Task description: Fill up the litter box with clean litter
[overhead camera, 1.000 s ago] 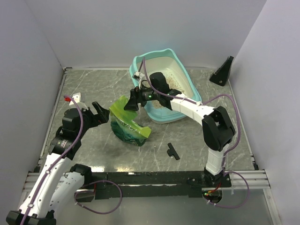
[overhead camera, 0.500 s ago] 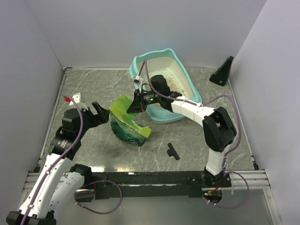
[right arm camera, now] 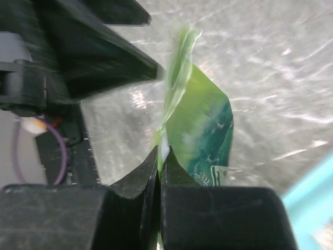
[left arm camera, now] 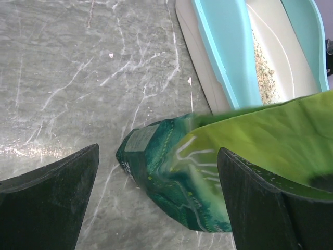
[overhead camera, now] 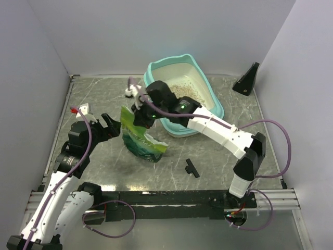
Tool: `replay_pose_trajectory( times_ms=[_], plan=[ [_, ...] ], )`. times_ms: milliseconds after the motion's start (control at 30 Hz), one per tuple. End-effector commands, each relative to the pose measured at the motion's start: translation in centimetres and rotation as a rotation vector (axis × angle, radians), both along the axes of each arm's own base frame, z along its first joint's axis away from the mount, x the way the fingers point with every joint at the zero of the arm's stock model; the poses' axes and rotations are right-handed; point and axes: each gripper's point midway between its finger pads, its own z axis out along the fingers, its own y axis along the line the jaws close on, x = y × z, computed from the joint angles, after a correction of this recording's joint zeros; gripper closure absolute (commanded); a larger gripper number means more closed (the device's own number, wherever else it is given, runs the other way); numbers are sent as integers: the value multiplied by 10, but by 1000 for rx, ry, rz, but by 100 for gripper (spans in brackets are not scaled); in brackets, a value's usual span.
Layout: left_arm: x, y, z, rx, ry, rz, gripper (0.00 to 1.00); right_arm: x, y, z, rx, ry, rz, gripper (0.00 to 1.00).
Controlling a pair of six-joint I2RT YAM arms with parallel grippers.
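Grey marble tabletop [overhead camera: 93,99], one litter box [overhead camera: 179,72], one green bag [overhead camera: 140,140] pinched by right fingers [right arm camera: 135,187], left fingers [left arm camera: 47,198] spread

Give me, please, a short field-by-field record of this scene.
right gripper: shut on the top edge of the green bag
left gripper: open, facing the bag's side
green bag: on the table, left of the litter box
litter: thin scatter in the box's pan
other: small black part on the table
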Motion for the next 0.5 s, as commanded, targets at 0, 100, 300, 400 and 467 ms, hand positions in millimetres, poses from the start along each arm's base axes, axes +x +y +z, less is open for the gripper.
replay_pose_trajectory(
  times_ms=[0, 100, 300, 400, 467],
  plan=[
    [2, 15, 11, 5, -40, 87, 1, 19, -2, 66, -103, -344, -164, 100],
    [2, 26, 13, 12, -45, 144, 1, 24, 7, 67, -196, -448, -251, 100],
    [-1, 30, 16, 15, -58, 167, 0, 44, 14, 40, -373, -586, -420, 100],
    [0, 34, 13, 23, -47, 186, 1, 46, 16, 26, -390, -567, -440, 100],
    [0, 34, 13, 25, -44, 188, 1, 44, 17, 27, -373, -561, -449, 100]
  ],
)
